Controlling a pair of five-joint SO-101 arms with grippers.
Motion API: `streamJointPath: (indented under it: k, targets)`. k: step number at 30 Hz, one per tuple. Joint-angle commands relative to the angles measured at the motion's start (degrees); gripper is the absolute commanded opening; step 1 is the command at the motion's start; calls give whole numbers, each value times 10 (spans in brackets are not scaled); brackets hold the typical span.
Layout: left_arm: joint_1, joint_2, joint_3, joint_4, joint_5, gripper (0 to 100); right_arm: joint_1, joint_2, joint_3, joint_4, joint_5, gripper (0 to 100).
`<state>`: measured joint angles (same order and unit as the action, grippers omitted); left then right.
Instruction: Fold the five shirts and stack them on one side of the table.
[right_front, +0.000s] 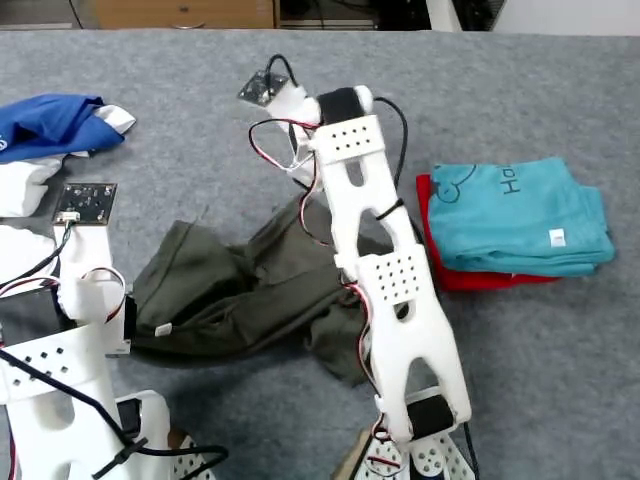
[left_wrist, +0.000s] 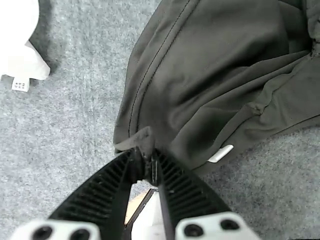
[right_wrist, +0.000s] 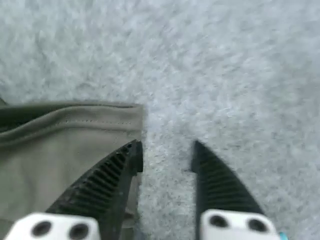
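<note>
High view: olive shirt (right_front: 240, 290) lies crumpled mid-table, not yet folded. Left gripper (left_wrist: 146, 156) is clamped on a corner of its hem, and the rest of the cloth spreads away ahead of the jaws. Right gripper (right_wrist: 165, 150) is apart and empty over the table (right_wrist: 225, 75), with the shirt's far hem just beside one finger. Off to the right arm's side, teal shirt (right_front: 515, 215) sits folded on red shirt (right_front: 460, 278). Beyond the left gripper, blue shirt (right_front: 50, 125) and white shirt (right_front: 20, 185) lie bunched. Judgement: two of five stacked, the third in hand, two waiting.
</note>
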<state>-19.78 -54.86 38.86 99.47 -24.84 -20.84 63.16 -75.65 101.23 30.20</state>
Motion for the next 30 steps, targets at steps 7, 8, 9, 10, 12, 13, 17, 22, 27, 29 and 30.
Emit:
streamJointPath:
  k: [7, 8, 9, 10, 12, 13, 17, 22, 27, 29, 30]
  targets:
    - [2, -8, -1, -4, 4, 19, -25, -4, 69, -30, 10, 260]
    - [2, -8, -1, -4, 4, 19, -28, -3, 75, -33, 8, 260]
    - [1, -8, 0, -4, 4, 19, -32, -2, 80, -40, 7, 260]
    - [1, -8, 5, -4, 4, 19, -36, 3, 83, -46, 7, 260]
    - [1, -8, 17, -4, 4, 19, -37, 16, 84, -55, 7, 260]
    - [1, -8, 21, -4, 4, 19, -37, 23, 84, -62, 7, 260]
    - [1, -8, 22, -4, 4, 19, -36, 36, 69, -65, 6, 260]
    - [1, -8, 22, -4, 4, 19, -36, 37, 65, -64, 6, 257]
    - [1, -8, 21, -4, 4, 19, -35, 39, 65, -44, 11, 246]
    - [1, -8, 21, -4, 4, 19, -35, 44, 62, -33, 11, 189]
    - [1, -8, 21, -4, 4, 19, -35, 44, 62, -29, 12, 150]
